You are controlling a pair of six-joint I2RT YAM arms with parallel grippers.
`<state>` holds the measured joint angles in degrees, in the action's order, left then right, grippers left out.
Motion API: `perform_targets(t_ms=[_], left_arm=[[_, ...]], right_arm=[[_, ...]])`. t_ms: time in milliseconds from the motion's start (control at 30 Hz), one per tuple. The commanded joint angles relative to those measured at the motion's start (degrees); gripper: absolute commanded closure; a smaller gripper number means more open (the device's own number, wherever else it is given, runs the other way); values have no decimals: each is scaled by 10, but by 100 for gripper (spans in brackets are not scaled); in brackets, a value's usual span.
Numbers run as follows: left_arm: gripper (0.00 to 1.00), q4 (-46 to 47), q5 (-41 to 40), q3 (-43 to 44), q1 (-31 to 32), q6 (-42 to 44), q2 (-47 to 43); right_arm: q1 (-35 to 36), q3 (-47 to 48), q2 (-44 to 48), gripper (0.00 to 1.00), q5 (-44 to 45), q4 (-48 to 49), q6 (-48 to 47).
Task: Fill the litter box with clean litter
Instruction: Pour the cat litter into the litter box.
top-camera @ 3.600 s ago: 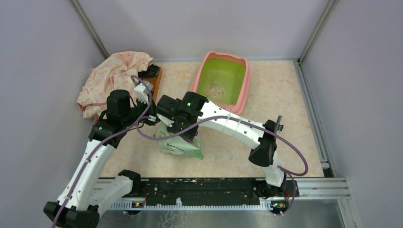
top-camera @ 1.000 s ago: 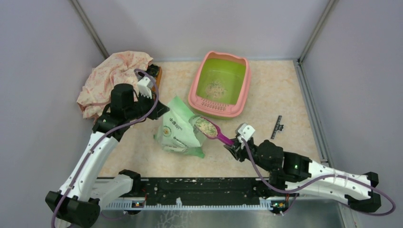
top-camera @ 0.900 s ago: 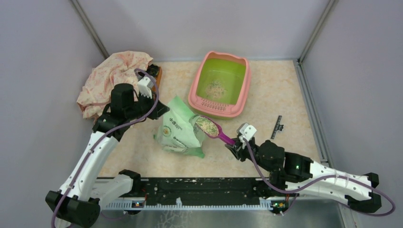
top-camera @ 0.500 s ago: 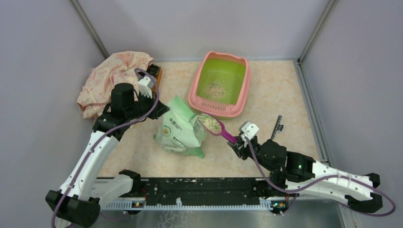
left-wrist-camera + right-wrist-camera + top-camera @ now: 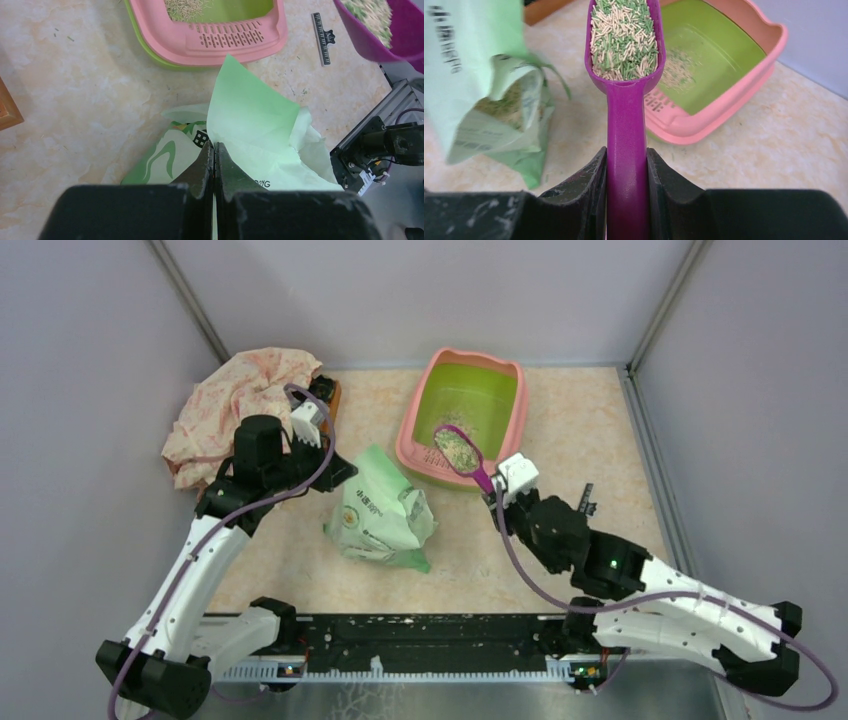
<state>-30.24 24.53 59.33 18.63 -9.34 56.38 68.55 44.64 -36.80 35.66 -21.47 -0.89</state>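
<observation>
The litter box (image 5: 508, 436), pink-rimmed with a lime-green inside, stands at the back centre and holds a small patch of clean litter (image 5: 676, 75). My right gripper (image 5: 626, 165) is shut on the handle of a magenta scoop (image 5: 626, 117). The scoop's bowl is heaped with beige and green litter pellets (image 5: 624, 40) and hovers over the box's near slotted ledge (image 5: 232, 37). The light green printed bag (image 5: 380, 522) stands open left of centre. My left gripper (image 5: 214, 150) is shut on the bag's top flap and holds it up.
A pink floral cloth (image 5: 240, 405) lies bunched at the back left beside a brown wooden item (image 5: 328, 398). A thin black clip strip (image 5: 583, 506) lies on the floor right of the box. Walls close in on three sides; a metal rail (image 5: 450, 640) runs along the front.
The right arm has carried the loaded scoop up and back from the bag's mouth to above the litter box's near rim. The left arm and bag have stayed put.
</observation>
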Motion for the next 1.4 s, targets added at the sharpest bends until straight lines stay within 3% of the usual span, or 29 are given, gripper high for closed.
perform_targets(t_ms=[0,367,633,767,867,1167,1367], left_arm=[[100,47,34,24,3,-6,-13],[100,48,42,16,4,-11,-29],[100,51,50,14,4,-12,-35],[100,52,54,10,4,-13,-37],[100,52,55,9,4,-15,-40],[100,48,53,5,3,-16,-47],[100,48,52,9,3,-18,-46]], right_arm=[[-118,61,-58,100,-83,36,4],[-283,169,-254,100,-230,13,33],[-382,383,-475,100,-302,-141,36],[-388,531,-643,100,-276,-269,12],[-389,606,-710,100,-245,-326,-5],[-388,656,-705,100,-214,-322,-6],[-388,590,-621,100,-192,-247,-6]])
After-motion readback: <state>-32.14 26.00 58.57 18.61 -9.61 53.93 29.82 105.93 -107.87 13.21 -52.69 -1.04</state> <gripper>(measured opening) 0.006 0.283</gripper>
